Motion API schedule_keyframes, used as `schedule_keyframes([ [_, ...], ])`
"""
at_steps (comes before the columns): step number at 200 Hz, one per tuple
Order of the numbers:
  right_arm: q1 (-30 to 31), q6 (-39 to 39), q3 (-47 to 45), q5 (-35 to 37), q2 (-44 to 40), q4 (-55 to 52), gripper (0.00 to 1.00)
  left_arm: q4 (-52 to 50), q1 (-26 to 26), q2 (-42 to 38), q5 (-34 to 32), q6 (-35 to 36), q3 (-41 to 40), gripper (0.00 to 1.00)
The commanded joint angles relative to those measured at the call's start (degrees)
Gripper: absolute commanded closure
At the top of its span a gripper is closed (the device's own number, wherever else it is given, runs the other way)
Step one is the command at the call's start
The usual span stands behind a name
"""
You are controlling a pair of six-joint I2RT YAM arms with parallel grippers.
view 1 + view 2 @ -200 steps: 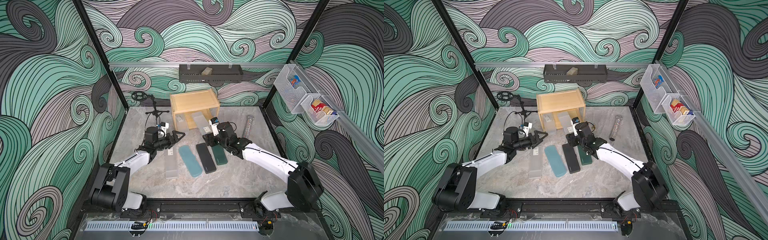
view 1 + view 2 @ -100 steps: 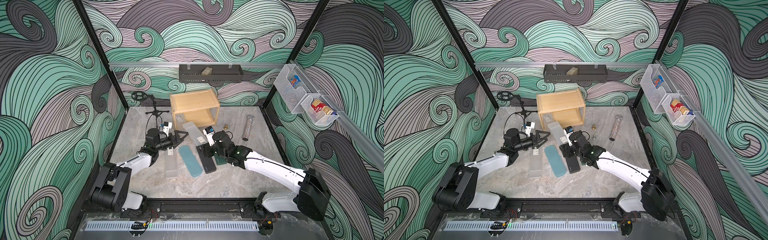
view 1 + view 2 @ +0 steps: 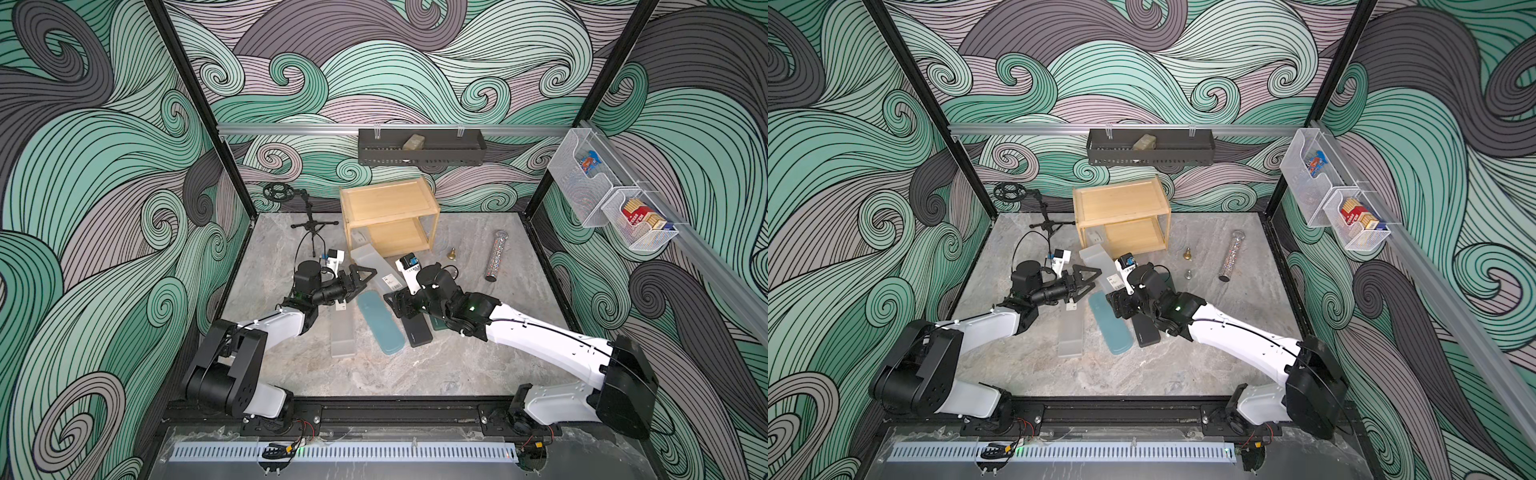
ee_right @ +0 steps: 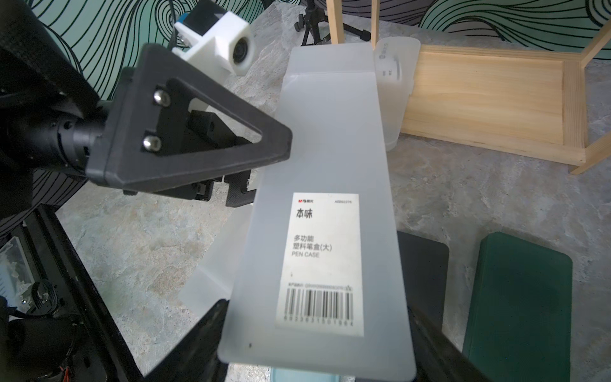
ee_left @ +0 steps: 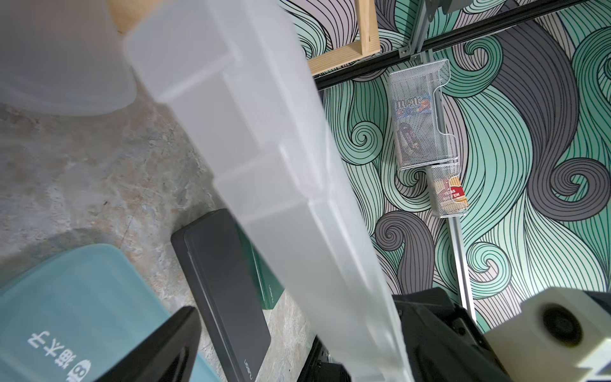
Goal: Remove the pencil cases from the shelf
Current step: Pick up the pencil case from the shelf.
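Now the right gripper [image 3: 397, 300] is clamping a frosted translucent oblong pencil case [image 3: 376, 270] at centre frame, just below the light wooden two-tier shelf [image 3: 386, 201], while the left gripper [image 3: 360, 282] is gaping open beside it.

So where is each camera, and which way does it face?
Both top views: high up front, looking down on table, shelf, left arm, right arm.
Left wrist: on left arm, along the frosted case; own finger shows.
Right wrist: on right arm, facing that case, left gripper; own fingers show.
Shared by wrist views: black case.
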Motion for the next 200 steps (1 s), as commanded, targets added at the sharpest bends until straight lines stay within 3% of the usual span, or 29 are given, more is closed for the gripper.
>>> schedule_keyframes([
  [1,1.2,0.7,1.3,1.7,1.4,1.6,0.26,2.8,-0.4,0.7,-0.2,-1.0,-0.1,0.01],
  [36,2.3,0.9,1.7,2.2,2.5,1.5,0.25,2.8,-0.3,0.7,-0.5,-1.1,-0.3,0.02],
  [71,2.7,0.8,2.2,2.4,3.3,1.6,0.24,2.8,-0.3,0.2,-0.8,-0.9,-1.0,0.14],
  [119,3.5,1.0,2.4,2.5,4.2,1.5,0.23,1.7,-0.4,-0.4,-0.9,-0.3,-0.8,0.47],
  [138,3.9,1.0,2.3,2.7,4.6,1.6,0.22,1.2,-0.4,-0.6,-1.2,-0.1,-0.6,0.52],
  [159,3.9,1.0,2.1,2.7,5.1,1.8,0.21,0.4,-0.4,-0.8,-1.3,0.3,-0.3,0.7],
  [187,4.1,0.7,2.3,2.8,5.3,2.0,0.08,-4.2,-0.4,-0.9,-1.8,2.6,0.7,0.92],
  [200,4.0,-0.2,2.1,3.5,4.9,2.6,0.06,-6.3,-0.3,-0.9,-2.7,3.4,0.7,0.94],
])
